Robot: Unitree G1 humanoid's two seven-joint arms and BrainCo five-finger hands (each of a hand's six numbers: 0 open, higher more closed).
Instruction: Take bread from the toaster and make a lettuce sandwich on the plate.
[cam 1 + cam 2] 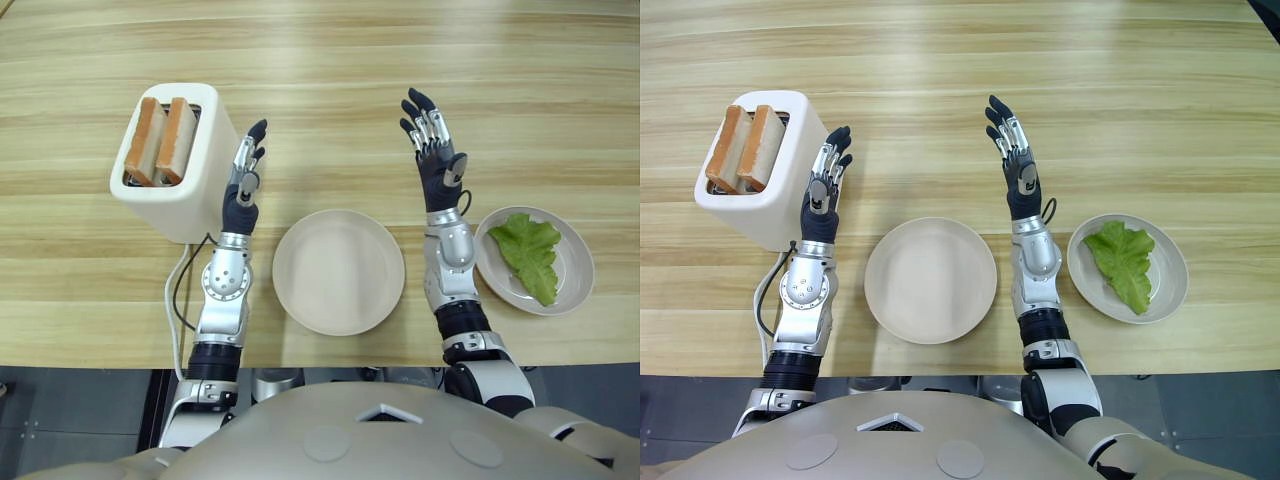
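Note:
A white toaster (185,190) stands at the left of the wooden table with two slices of bread (160,140) upright in its slots. My left hand (243,180) is raised just right of the toaster, fingers straight and holding nothing. An empty beige plate (338,271) lies in the middle near the front edge. My right hand (432,145) is flat and open beyond the plate's right side. A lettuce leaf (529,254) lies on a second plate (575,270) at the right.
The toaster's white cord runs down over the table's front edge beside my left forearm. Bare wooden tabletop (330,70) stretches across the far half.

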